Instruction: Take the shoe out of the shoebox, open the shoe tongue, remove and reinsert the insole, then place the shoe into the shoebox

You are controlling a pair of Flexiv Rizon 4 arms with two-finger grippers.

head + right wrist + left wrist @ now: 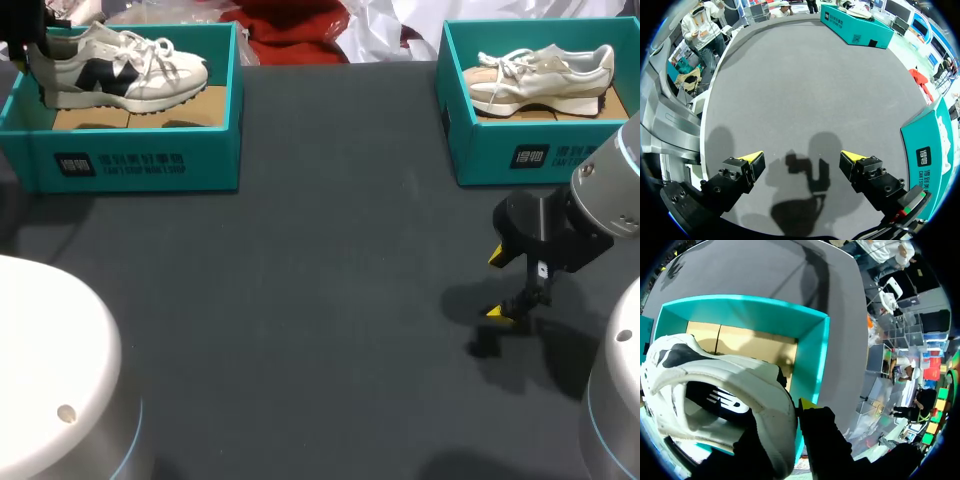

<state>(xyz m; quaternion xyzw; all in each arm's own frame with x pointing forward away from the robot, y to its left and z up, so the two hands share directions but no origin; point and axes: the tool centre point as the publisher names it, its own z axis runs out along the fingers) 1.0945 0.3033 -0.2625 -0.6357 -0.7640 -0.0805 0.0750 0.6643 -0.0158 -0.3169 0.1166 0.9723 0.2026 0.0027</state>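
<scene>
A white shoe with navy panels [125, 68] sits tilted over the left teal shoebox [140, 165], heel raised at the box's left end. My left gripper [38, 62] is shut on that heel. In the left wrist view the heel collar [715, 385] fills the space between the fingers of the left gripper [787, 412]. One yellow fingertip [807, 404] shows against its outer side, and the box's cardboard floor [755, 345] lies below. My right gripper [500, 285] hangs open well above bare table, well away from the shoe. Nothing is between the fingers of the right gripper [801, 159].
A second teal shoebox [520, 155] at the back right holds a beige shoe [545, 75]; its side [927, 150] is close beside the right gripper. The dark grey table [320, 300] stretches between the two boxes.
</scene>
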